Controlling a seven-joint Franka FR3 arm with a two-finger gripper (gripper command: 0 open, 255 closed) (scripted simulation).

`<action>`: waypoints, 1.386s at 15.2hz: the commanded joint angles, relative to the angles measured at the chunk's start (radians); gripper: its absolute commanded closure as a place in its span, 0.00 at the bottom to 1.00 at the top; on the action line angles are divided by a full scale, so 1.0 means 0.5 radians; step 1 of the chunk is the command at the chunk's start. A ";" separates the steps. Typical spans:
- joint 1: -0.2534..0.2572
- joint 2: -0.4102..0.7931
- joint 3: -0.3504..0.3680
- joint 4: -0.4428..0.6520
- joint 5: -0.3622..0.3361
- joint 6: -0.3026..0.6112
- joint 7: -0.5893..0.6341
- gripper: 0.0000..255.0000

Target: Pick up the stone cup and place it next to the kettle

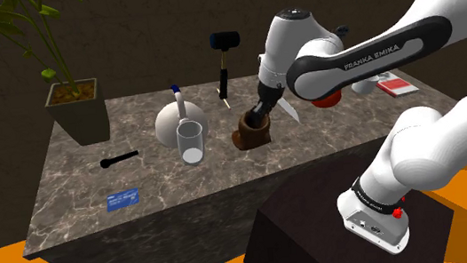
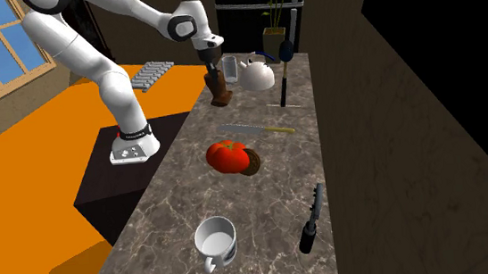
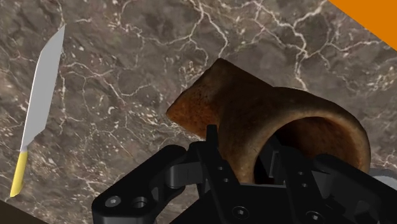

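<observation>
1. Brown and rough-surfaced cup (image 1: 253,137) near the middle of the dark marbled counter (image 1: 174,181), close to its front edge in the shoulder view.
2. Clamped on that cup's wall from above: the black gripper (image 1: 262,114), with one finger (image 3: 213,153) pressed against the outside of the wall in the wrist view and the other down inside the mouth.
3. Resting on the stone or raised just off it: cannot tell.
4. To the shoulder view's left of the cup, a clear glass (image 1: 191,142), and just beside that glass a white kettle (image 1: 169,124) with a dark-tipped handle; both near the cup, not touching it.
5. Farther back on the counter, a hammer (image 1: 223,60) with a black head.
6. Beside the gripper in the wrist view, a knife (image 3: 38,102) with a grey blade and a yellow handle, flat on the stone and apart from the cup.
7. Nearer the camera in the second exterior view, well apart from the cup: a red tomato (image 2: 227,154), a white mug (image 2: 216,239) and a slim black tool (image 2: 312,217).
8. At the counter's far-left corner in the shoulder view, a potted plant (image 1: 76,107); toward the front edge on that side, a small blue card (image 1: 123,198).
</observation>
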 commanded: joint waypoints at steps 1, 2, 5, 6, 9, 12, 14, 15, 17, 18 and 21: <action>-0.003 0.026 0.003 -0.027 -0.006 0.056 0.008 1.00; -0.003 0.026 0.003 -0.027 -0.006 0.056 0.008 1.00; -0.003 0.026 0.003 -0.027 -0.006 0.056 0.008 1.00; -0.003 0.026 0.003 -0.027 -0.006 0.056 0.008 1.00; -0.004 0.027 0.003 -0.027 -0.006 0.057 0.008 0.00; -0.003 0.027 0.003 -0.026 -0.006 0.056 0.008 0.00; -0.003 0.026 0.003 -0.027 -0.006 0.056 0.008 0.00; 0.006 -0.028 0.002 0.004 0.006 -0.028 0.000 0.00; 0.021 -0.122 0.001 0.073 0.026 -0.191 -0.012 0.00; 0.026 -0.155 0.001 0.103 0.033 -0.255 -0.015 0.00; 0.026 -0.155 0.000 0.103 0.033 -0.255 -0.015 0.00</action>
